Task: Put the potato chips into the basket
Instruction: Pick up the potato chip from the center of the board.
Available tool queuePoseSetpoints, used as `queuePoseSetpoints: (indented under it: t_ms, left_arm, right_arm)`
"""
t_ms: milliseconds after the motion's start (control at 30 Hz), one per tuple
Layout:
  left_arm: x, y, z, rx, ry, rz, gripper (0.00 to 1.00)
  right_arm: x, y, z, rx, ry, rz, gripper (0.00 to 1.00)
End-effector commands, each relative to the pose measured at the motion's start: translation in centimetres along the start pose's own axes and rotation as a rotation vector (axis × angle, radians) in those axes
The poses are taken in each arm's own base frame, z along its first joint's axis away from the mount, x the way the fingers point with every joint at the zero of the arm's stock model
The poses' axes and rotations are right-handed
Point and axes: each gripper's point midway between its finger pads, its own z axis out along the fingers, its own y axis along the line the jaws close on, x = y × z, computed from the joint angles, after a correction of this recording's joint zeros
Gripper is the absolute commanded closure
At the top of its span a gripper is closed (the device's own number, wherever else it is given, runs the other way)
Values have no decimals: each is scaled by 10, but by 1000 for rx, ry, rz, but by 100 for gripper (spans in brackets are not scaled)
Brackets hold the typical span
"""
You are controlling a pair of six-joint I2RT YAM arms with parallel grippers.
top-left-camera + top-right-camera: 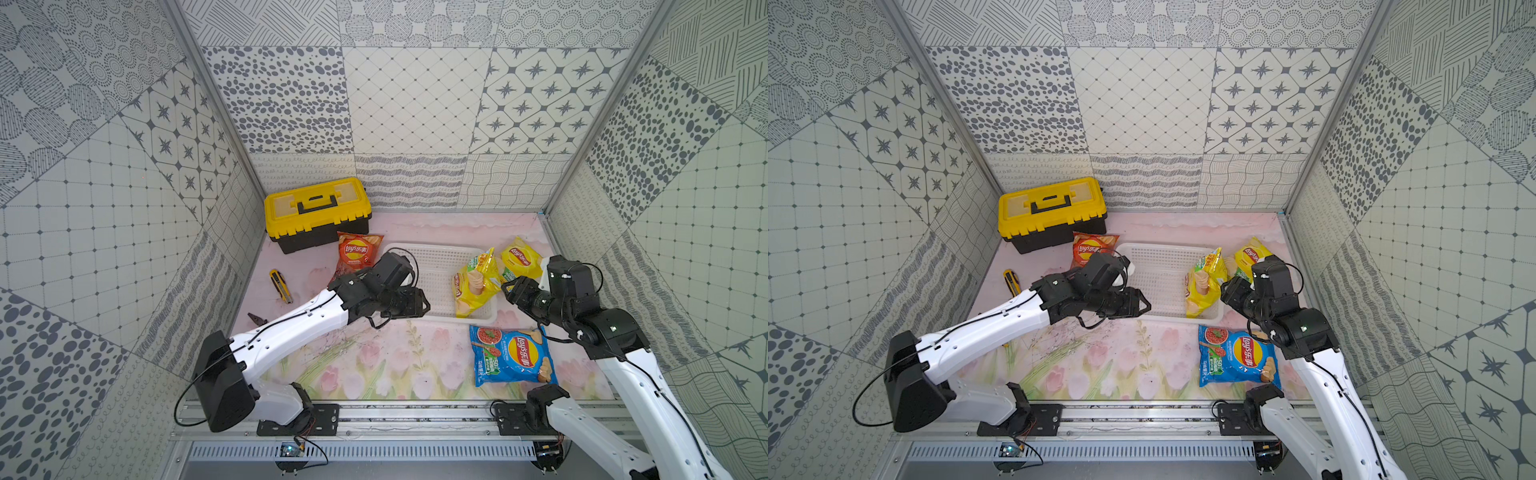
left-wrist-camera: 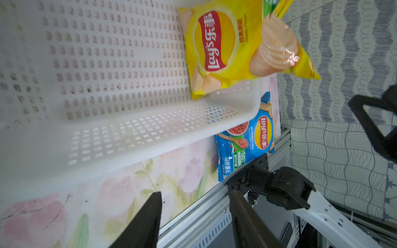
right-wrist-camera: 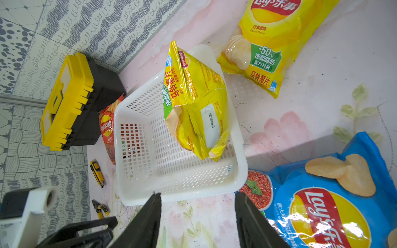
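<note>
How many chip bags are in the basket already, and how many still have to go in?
One done: a yellow bag stands inside the white basket, leaning on its wall. Nothing in hand: the left gripper and right gripper are both open and empty. Three left on the table: the red-orange bag, the second yellow bag and the blue bag.

Chip bags (image 1: 511,357): glossy, crinkled film. Basket (image 1: 432,266): smooth white perforated plastic. Toolbox (image 1: 318,212), at 10 o'clock from it: hard yellow-and-black plastic. Table cover (image 1: 374,365): matt floral print. Front rail (image 1: 415,415): bare metal.
</note>
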Motion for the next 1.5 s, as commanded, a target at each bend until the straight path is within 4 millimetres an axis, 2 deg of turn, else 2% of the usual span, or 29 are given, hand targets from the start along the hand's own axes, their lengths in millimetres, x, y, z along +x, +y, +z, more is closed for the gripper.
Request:
queuePoseSetpoints:
  t_ms: [0,167,267,433,667,833,1100,1333,1467]
  left_arm:
    - [38,-16,5,49,-18,-55,40]
    - [68,-42,50,85,22,50,37]
    - [80,-53,86,98,43,91,37]
    - [95,-72,134,103,69,148,37]
    - [103,-74,184,117,62,75,41]
    - [95,-76,197,102,26,59,45]
    - [88,-66,199,58,-23,24,53]
    - [91,-64,198,47,-15,21,60]
    - [95,-64,198,37,-7,28,61]
  right_arm:
    - [-6,13,-12,-68,-23,49,42]
    - [-2,25,-20,-150,-6,81,42]
    - [-1,30,-26,-186,-4,100,42]
    - [-6,51,-43,-284,-5,84,42]
    - [-4,68,-57,-366,25,91,42]
    - [-7,77,-65,-408,23,101,41]
    - [-5,78,-65,-415,37,95,41]
    - [-6,80,-68,-423,34,95,41]
    - [-7,81,-72,-432,29,92,41]
